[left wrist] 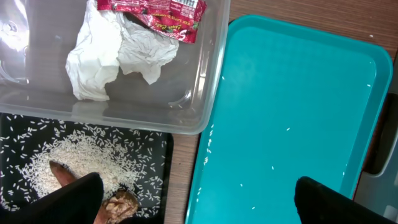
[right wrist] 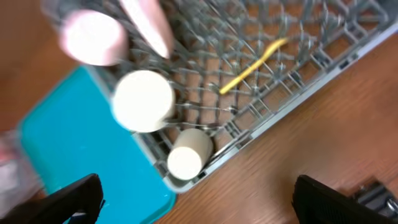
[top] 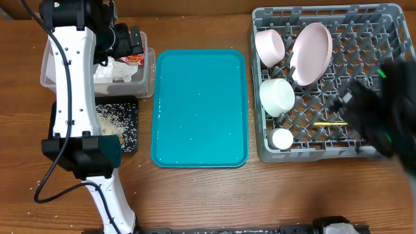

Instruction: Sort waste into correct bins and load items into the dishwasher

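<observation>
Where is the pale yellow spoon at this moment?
In the overhead view the pale yellow spoon lies inside the grey dish rack on the table's right side, to the right of the small white cup.

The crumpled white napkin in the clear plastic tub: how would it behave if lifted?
Its soft folds suggest the crumpled white napkin is probably floppy and light, so it would sag. The red printed snack wrapper lies against it in the clear plastic tub and may well shift too.

Brown wood-grain tabletop (top: 195, 195) under even light
</observation>
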Action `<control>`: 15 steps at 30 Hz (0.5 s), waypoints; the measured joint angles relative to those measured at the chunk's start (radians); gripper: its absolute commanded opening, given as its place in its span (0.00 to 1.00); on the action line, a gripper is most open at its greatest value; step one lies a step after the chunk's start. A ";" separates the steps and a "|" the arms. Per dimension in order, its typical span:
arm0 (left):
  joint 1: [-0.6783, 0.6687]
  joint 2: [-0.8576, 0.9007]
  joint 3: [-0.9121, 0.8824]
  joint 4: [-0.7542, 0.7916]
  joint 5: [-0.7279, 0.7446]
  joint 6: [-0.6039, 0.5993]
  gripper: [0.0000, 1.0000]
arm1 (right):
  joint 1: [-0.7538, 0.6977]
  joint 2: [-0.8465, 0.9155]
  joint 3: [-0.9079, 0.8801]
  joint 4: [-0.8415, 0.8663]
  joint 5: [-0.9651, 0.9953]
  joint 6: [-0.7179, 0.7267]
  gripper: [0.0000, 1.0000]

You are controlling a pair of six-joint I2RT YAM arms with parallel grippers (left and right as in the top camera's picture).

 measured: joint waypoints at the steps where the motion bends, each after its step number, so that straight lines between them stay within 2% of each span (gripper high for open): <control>1: 0.000 0.000 0.000 0.000 0.000 0.000 1.00 | 0.000 -0.039 0.003 0.000 -0.003 -0.011 1.00; 4: 0.000 0.000 0.000 0.000 0.000 0.000 1.00 | 0.000 -0.161 0.009 -0.001 -0.010 -0.037 1.00; 15: 0.000 0.000 0.000 0.000 0.000 0.000 1.00 | 0.000 -0.437 0.007 -0.001 -0.005 -0.122 1.00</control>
